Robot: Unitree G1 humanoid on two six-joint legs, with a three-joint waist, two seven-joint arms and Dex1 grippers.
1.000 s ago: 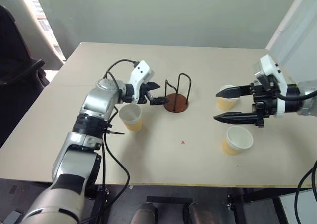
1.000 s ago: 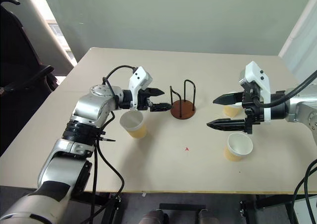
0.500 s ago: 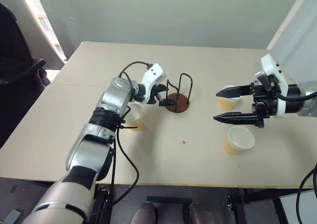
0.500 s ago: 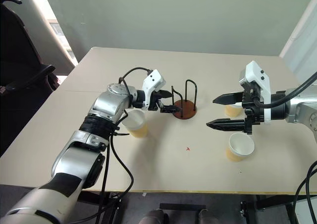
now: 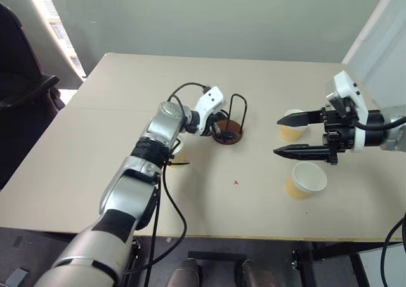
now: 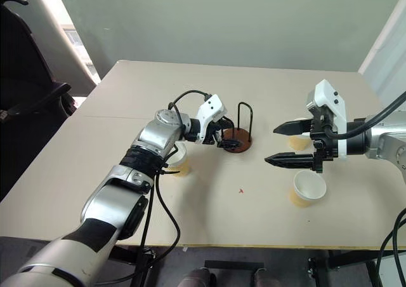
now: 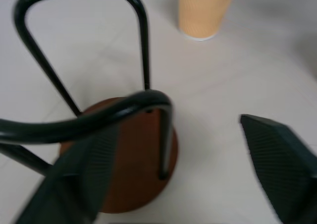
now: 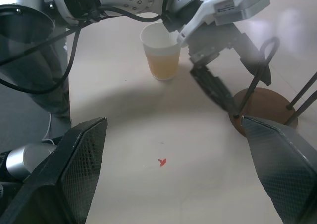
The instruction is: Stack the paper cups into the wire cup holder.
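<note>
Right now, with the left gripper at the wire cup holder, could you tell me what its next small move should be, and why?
Probably finish closing the left gripper on the near wire loop of the wire cup holder to steady it. Its fingers straddle that loop, the holder is empty, and all three paper cups stand on the table.

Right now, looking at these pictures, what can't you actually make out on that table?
- The tan paper cup nearest the left arm: mostly hidden behind that arm in the head views.
- The black wire holder with the reddish-brown disc base: the left gripper covers its near loop, so contact is unclear.
- The far tan cup: partly hidden by the right gripper.
</note>
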